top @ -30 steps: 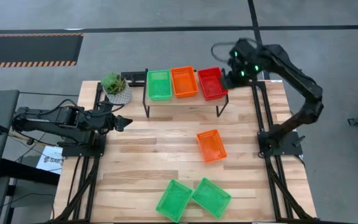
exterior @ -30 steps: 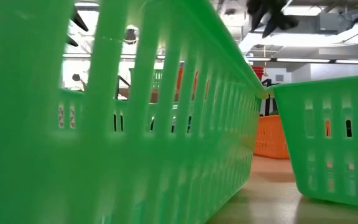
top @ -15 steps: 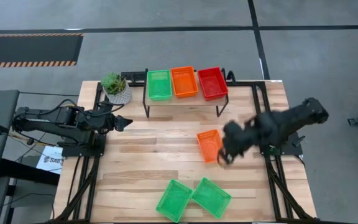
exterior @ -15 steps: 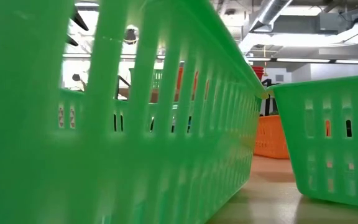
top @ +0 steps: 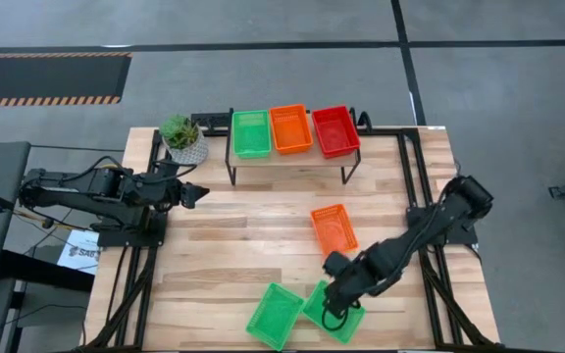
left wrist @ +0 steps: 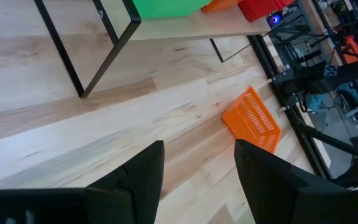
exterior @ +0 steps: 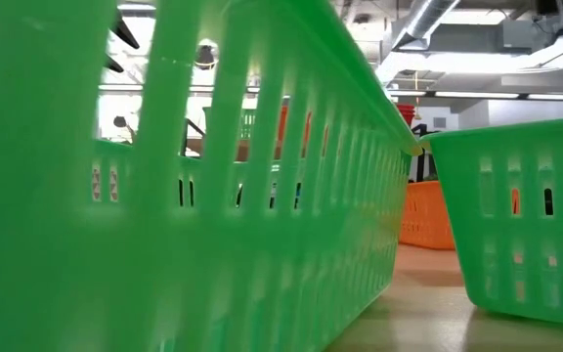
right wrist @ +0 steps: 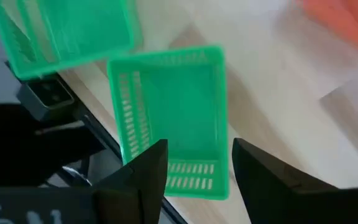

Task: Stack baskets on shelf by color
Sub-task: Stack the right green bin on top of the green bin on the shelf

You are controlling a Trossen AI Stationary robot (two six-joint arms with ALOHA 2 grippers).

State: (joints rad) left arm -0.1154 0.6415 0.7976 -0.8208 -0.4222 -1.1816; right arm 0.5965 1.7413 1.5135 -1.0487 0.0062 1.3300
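Observation:
The shelf (top: 284, 158) stands at the table's far side and carries a green (top: 251, 133), an orange (top: 291, 128) and a red basket (top: 335, 130) side by side. A loose orange basket (top: 333, 228) sits upright mid-table. Two green baskets rest near the front edge, the left one (top: 275, 316) and the right one (top: 353, 318). My right gripper (top: 332, 312) hangs open above the right green basket (right wrist: 173, 118), pointing steeply down, fingers clear of it. My left gripper (top: 192, 193) waits open at the table's left, in the air.
A potted plant (top: 182, 137) stands left of the shelf. Black frame rails (top: 412, 186) run along the table's left and right sides. The two green baskets (exterior: 213, 196) (exterior: 516, 225) touch at a corner close to the front edge. Bare wood lies between the shelf and the front baskets.
My right gripper has swung from the red basket on the shelf toward the near edge, past the loose orange basket, sinking and rolling its wrist, and now hangs over the right green basket. It has stayed open. No basket has moved.

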